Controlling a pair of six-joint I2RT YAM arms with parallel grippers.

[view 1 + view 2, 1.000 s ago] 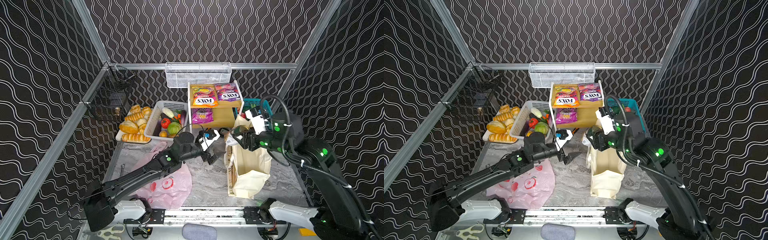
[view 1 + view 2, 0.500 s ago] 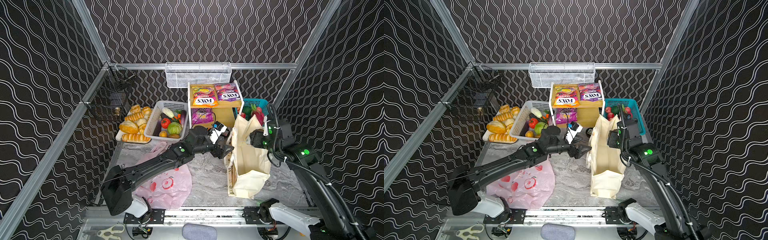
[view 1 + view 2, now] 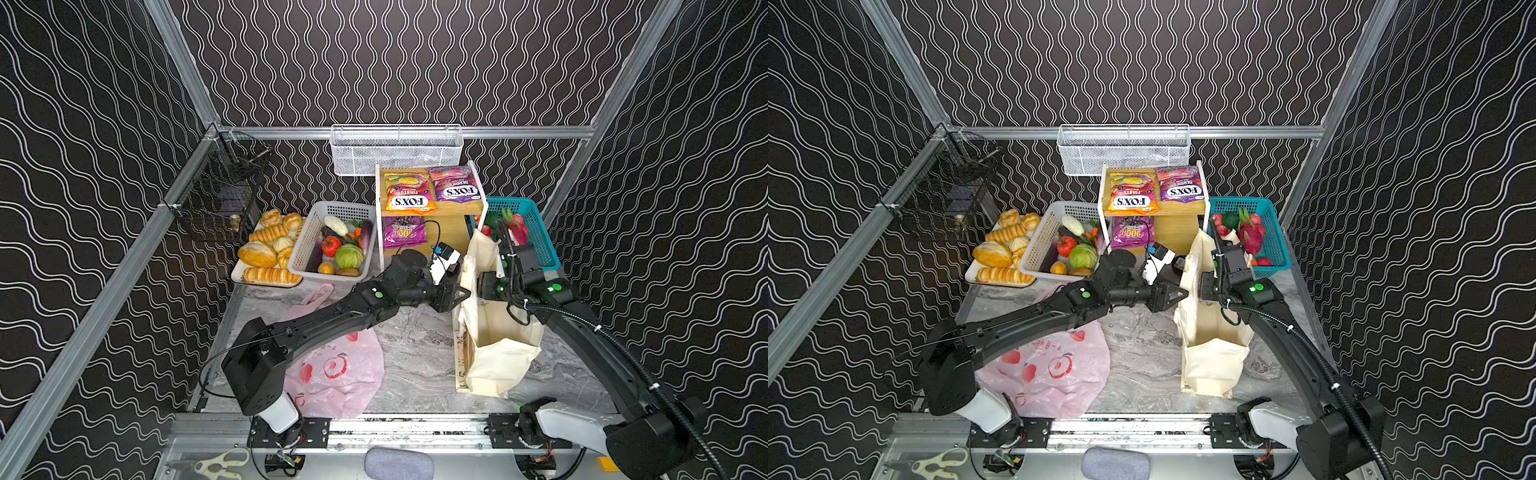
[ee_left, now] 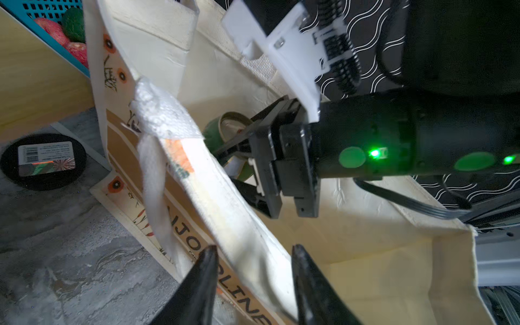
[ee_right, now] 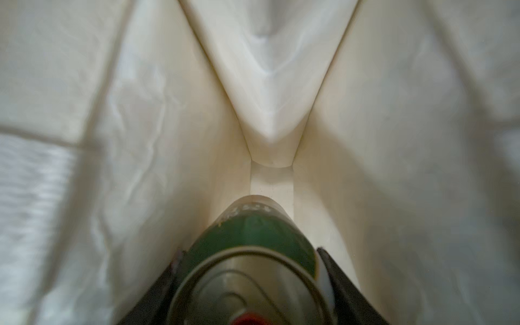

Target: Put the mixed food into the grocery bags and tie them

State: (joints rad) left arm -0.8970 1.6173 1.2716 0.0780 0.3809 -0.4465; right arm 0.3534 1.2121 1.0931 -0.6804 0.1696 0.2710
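Note:
The cream canvas tote (image 3: 498,353) (image 3: 1212,365) stands upright at the right. My left gripper (image 3: 463,293) (image 3: 1183,294) (image 4: 254,267) straddles its left rim: fabric lies between the fingers with a gap on one side. My right gripper (image 4: 225,166) (image 5: 250,251) reaches down inside the tote, shut on the green can (image 5: 247,233) (image 4: 212,132). The pink apple-print bag (image 3: 332,370) (image 3: 1050,365) lies flat at the front left. FOX'S packets, orange (image 3: 409,193) and purple (image 3: 455,187), lie on the wooden shelf. Cabbage (image 3: 348,255) and tomato (image 3: 331,245) sit in the white basket (image 3: 305,245).
A teal basket (image 3: 536,224) of fruit stands behind the tote. A tray of bread (image 3: 262,253) sits at the back left. Wire baskets hang on the back wall (image 3: 395,149) and the left wall (image 3: 220,195). Scissors (image 3: 220,461) lie on the front rail.
My left gripper has swung right to the tote's rim and its jaws have narrowed. My right arm has lowered the can from above the tote down into it.

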